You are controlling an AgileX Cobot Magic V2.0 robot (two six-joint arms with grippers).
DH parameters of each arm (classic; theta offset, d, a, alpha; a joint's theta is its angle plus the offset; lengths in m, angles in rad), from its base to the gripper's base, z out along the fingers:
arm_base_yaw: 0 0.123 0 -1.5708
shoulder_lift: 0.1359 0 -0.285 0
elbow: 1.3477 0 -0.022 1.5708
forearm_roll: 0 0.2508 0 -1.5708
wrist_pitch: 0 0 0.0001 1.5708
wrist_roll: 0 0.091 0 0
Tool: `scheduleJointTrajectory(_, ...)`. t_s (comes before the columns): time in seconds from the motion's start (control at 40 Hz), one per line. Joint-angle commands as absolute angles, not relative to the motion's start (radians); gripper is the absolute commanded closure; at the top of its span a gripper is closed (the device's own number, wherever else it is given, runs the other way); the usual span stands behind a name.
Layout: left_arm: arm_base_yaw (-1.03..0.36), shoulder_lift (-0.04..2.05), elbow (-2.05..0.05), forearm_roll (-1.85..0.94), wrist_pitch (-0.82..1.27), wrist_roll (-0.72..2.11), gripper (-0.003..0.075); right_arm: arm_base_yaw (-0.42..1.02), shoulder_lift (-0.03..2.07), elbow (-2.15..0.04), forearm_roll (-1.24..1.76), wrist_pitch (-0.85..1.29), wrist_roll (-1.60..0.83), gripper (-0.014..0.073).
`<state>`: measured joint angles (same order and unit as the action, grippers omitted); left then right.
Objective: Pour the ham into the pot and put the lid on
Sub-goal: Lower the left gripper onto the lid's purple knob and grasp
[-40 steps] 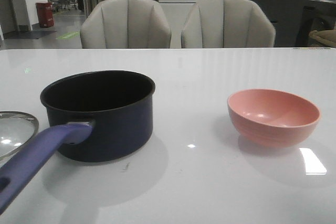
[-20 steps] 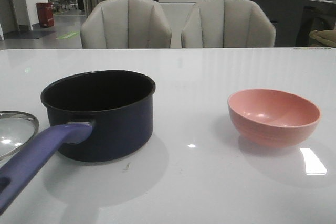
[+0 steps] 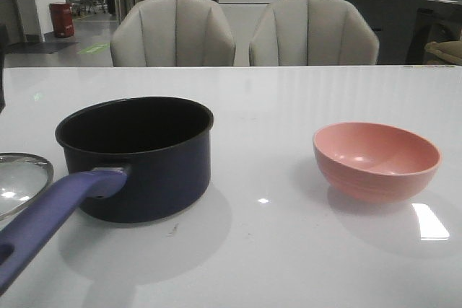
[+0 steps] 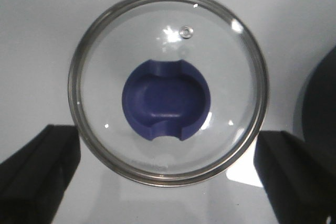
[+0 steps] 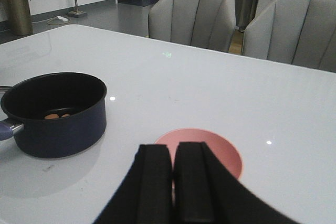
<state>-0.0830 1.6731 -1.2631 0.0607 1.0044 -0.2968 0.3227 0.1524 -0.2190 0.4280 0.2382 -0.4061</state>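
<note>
Pouring looks done: the ham (image 5: 54, 115) sits as a couple of small orange chunks on the black floor of the pot (image 3: 137, 156), and the pink bowl (image 3: 376, 160) stands upright and bare on the white table (image 3: 289, 250), well apart from the pot. Now the lid (image 4: 168, 87). The left gripper (image 4: 168, 177) hangs right over it, fingers spread wide, one dark finger (image 4: 39, 174) outside the steel rim on each side, and the blue knob (image 4: 167, 99) lies almost centred between the jaws, just ahead of the fingertips. That is a lineup for a straight drop onto the knob, by my read. The lid lies flat on the table just beside the pot, whose dark wall shows beyond one finger, so the carry should be short. Over on the other side, the right gripper (image 5: 172, 182) has its fingers pressed together on nothing, parked above the near rim of the bowl, out of the left arm's way.
</note>
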Motion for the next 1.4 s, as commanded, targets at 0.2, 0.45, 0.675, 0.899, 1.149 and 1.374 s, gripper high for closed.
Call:
scheduleJointTrajectory(0.2, -0.078, 1.726, -1.317, 0.031, 1.025, -0.274, 0.0064, 0.324, 0.162, -0.247, 0.439, 0.17, -0.414, 0.0412)
scheduleJointTrajectory(0.45, -0.078, 1.777, -1.339, 0.031, 1.028, -0.274, 0.0064, 0.324, 0.162, -0.247, 0.439, 0.17, -0.414, 0.0412)
scheduleJointTrajectory(0.675, -0.078, 1.813, -1.359, 0.029, 1.033, -0.274, 0.0064, 0.324, 0.162, -0.247, 0.439, 0.17, -0.414, 0.0412)
scheduleJointTrajectory(0.899, -0.035, 1.834, -1.359, 0.01, 1.035, -0.271, 0.0064, 0.324, 0.162, -0.247, 0.439, 0.17, -0.414, 0.0412)
scheduleJointTrajectory(1.149, -0.033, 1.834, -1.359, -0.005, 1.015, -0.211, 0.0064, 0.324, 0.162, -0.247, 0.439, 0.17, -0.414, 0.0412)
scheduleJointTrajectory(1.374, -0.033, 1.835, -1.359, -0.007, 1.001, -0.194, 0.0064, 0.324, 0.162, -0.247, 0.439, 0.17, -0.414, 0.0412)
